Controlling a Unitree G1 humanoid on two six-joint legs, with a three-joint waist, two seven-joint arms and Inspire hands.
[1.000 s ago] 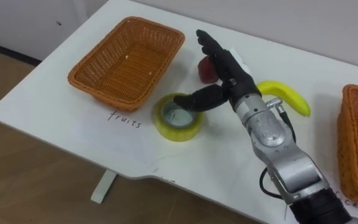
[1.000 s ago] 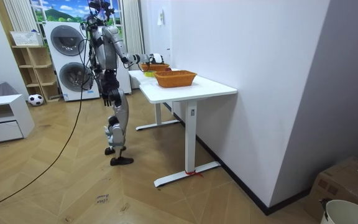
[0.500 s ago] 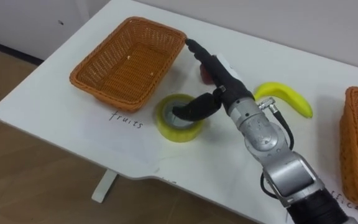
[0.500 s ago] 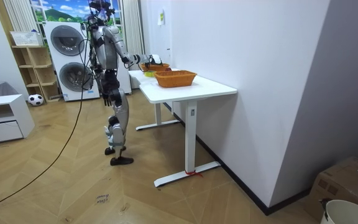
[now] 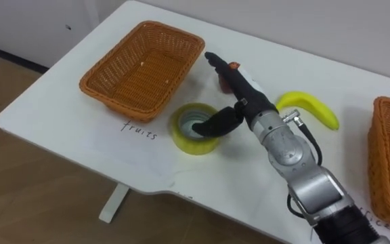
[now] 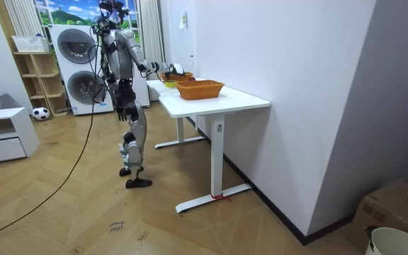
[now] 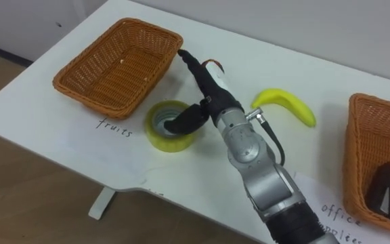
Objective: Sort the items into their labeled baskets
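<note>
**Left eye view.** Over the last second the right robot hand [image 5: 244, 100] has come down and turned on edge. Its thumb now dips into the core of the tape [image 5: 185, 139]. The tape has not moved and lies on the tabletop [image 5: 66, 135] just in front of the fruit basket [image 5: 131, 105]. The fingers are straight and reach past the roll over the red fruit [image 5: 223, 83]. Nothing is pinched, so the hand is open. Judgement: a grasp on the red fruit is being set up but is not yet closed. The tape belongs in the office basket [image 5: 388, 156], well apart to the right. The banana [image 5: 311, 107] lies untouched beside the forearm.

**Right eye view.** The thumb tip is inside the ring, and the fingers pass outside its far wall, aimed at the fruit basket's back right corner. The office basket already holds a dark item [image 7: 384, 186].

**Room view.** The robot stands upright at the tabletop's far end, stance unchanged, with its right arm stretched over the tabletop. The left robot hand [image 6: 122, 112] hangs by the hip.
</note>
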